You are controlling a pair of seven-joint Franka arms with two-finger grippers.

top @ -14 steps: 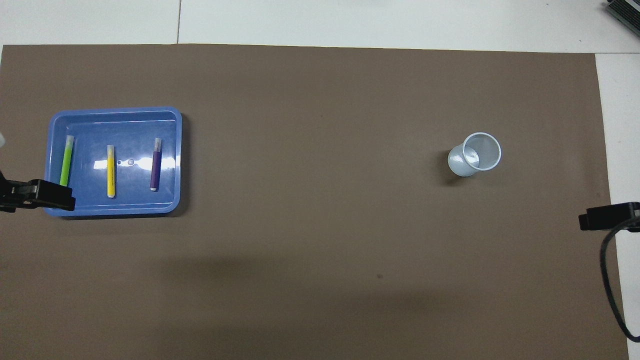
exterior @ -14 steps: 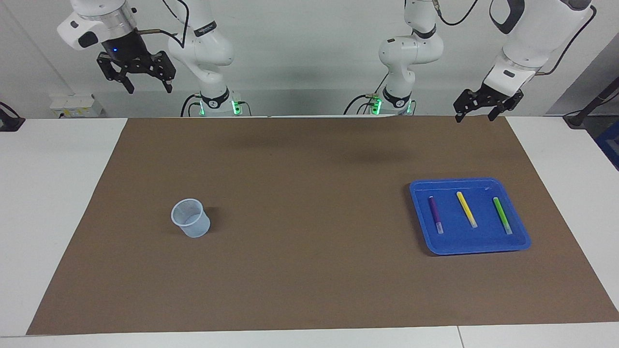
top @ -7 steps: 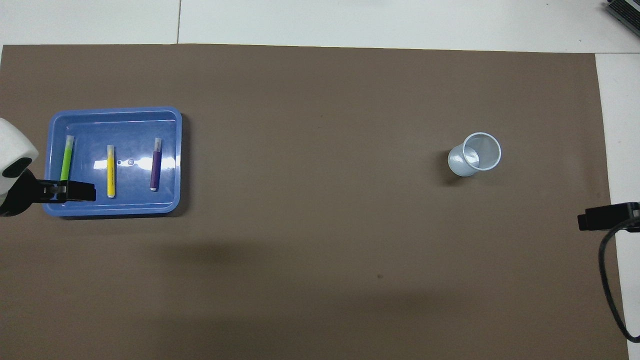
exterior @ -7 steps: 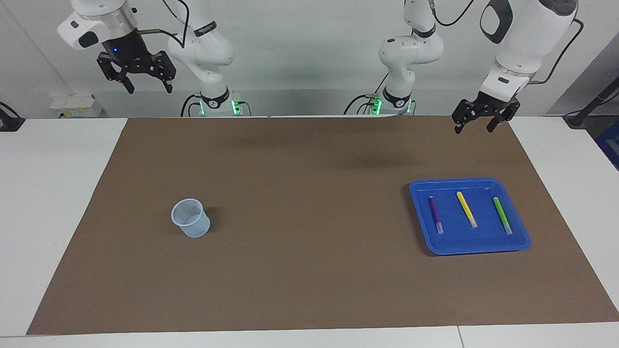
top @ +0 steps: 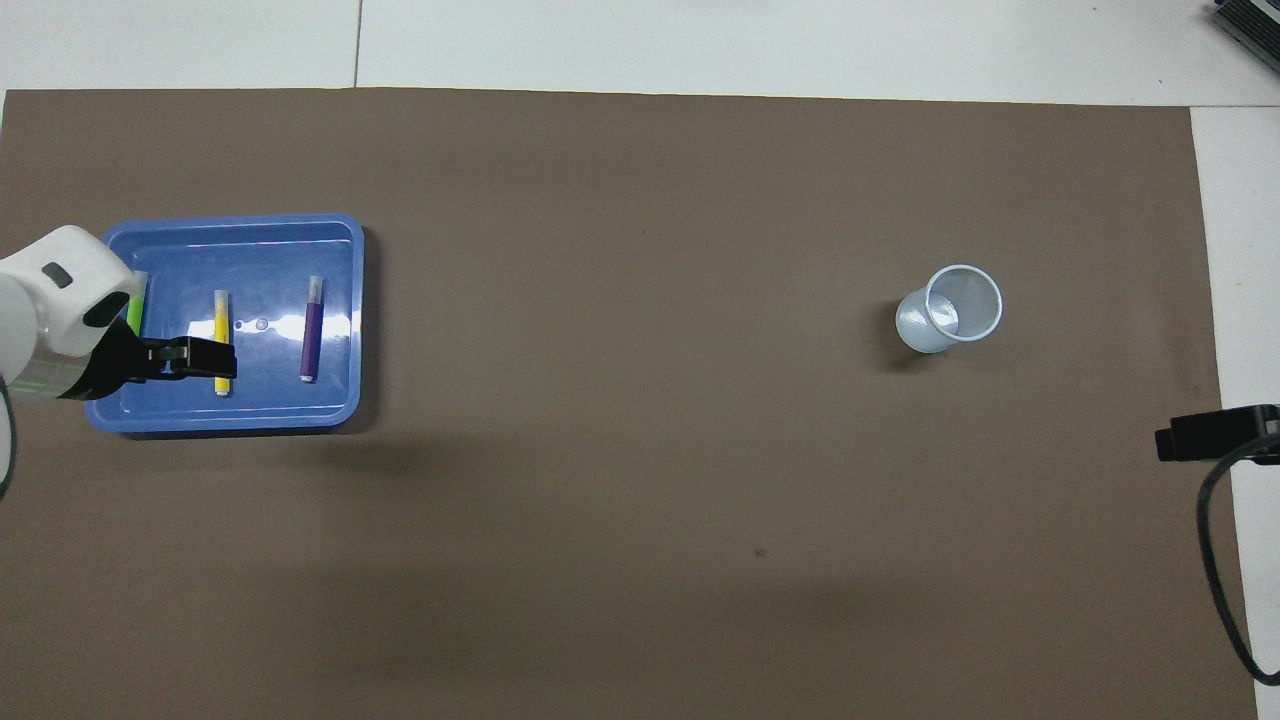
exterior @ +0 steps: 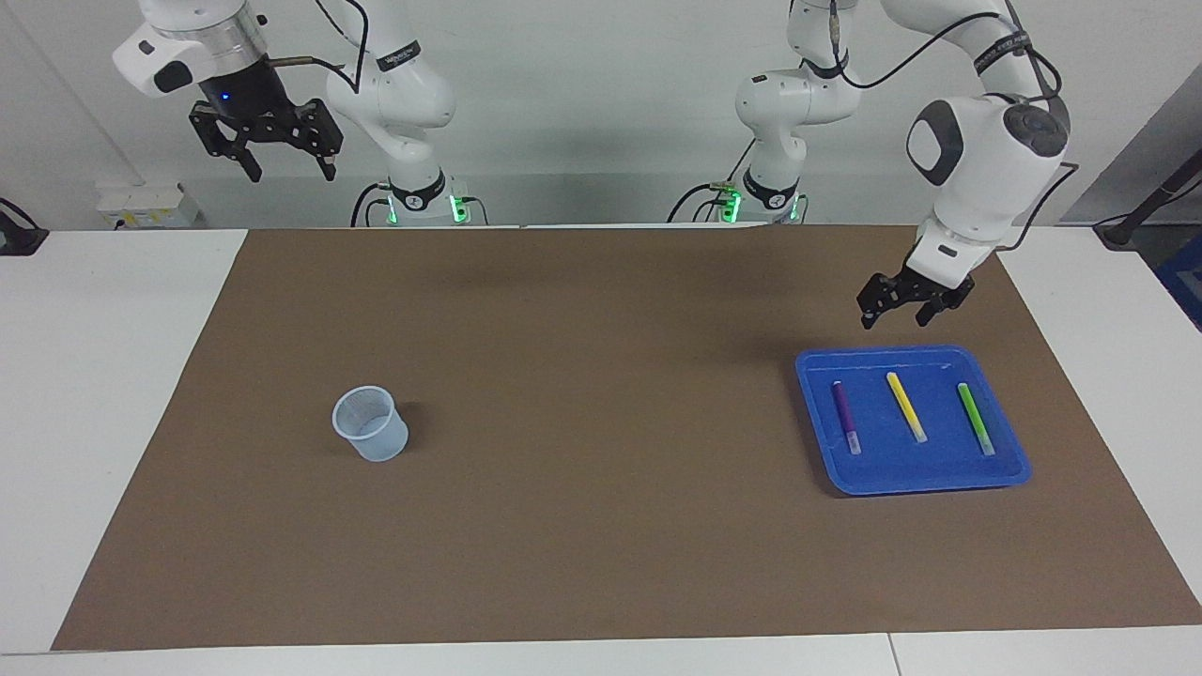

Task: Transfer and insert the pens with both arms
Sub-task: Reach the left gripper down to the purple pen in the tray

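Left hand (exterior: 898, 313) w/ fingers apart and nothing between them, up in the air just over the tray's edge nearest the robots; in the overhead view it covers part of the tray around the green and yellow pens, but the facing view shows it clear above, touching nothing. Blue tray (exterior: 1005, 469) sits toward the left arm's end of the tabletop, on the brown mat (exterior: 601, 526). All 3 pens lie flat inside it, side by side, apart from each other: purple pen (exterior: 844, 414) toward the tabletop's middle, yellow pen (exterior: 906, 406) in between, green pen (exterior: 975, 418) toward the tray's outer edge. Clear plastic cup (exterior: 370, 424) stands upright toward the right arm's end, well apart from the tray, and looks to have nothing in it. Right hand (exterior: 265, 133) also fingers apart, holding nothing, waits high up near its base, above that end of the tabletop. Progress, judging by how things lie: basically zero, no pen picked, none passed between arms, none in the cup. Step in hand looks like the approach for pick no. 1, prob. the yellow pen, though can't be sure which. Left to do: grab, hand over to the right hand, drop into the cup, x3.
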